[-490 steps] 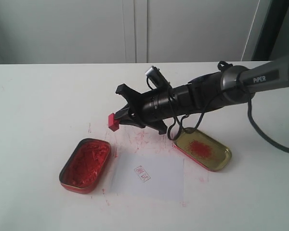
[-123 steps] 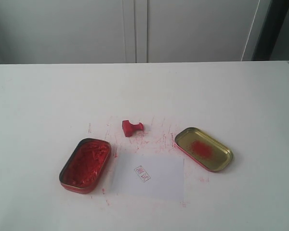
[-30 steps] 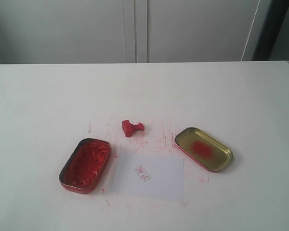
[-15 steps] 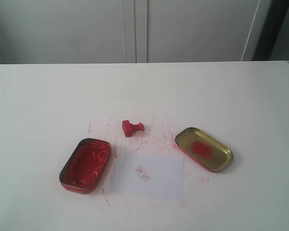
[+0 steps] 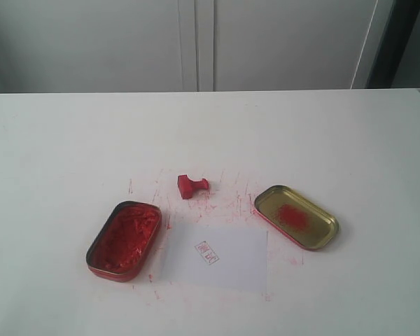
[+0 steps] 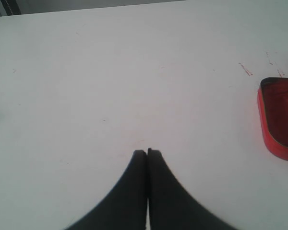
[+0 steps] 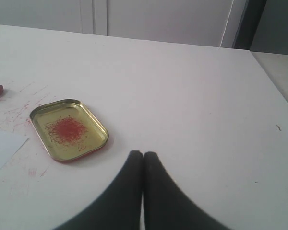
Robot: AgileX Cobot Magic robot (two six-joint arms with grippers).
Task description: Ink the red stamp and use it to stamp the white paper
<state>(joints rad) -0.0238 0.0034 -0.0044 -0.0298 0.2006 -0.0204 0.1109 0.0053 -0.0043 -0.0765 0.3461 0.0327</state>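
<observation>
Lying tipped just beyond the paper (image 5: 231, 269), the stamp (image 5: 191, 186) is held by nothing; the left gripper (image 6: 147, 152) and right gripper (image 7: 142, 154) are pressed together, empty. Its knob should be gripped squarely for inking.

The right hand (image 7: 143, 155), closed, hangs over the bench (image 7: 182, 81) near a gold lid (image 7: 69, 130) (red smear inside), the white paper (image 7: 2, 147) just beside it.

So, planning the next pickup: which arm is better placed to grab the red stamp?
Probably right. The red stamp lies on its side, knob pointing toward the right arm's side, and peeks into the right wrist view; the left wrist view shows the ink tin but no stamp.
</observation>
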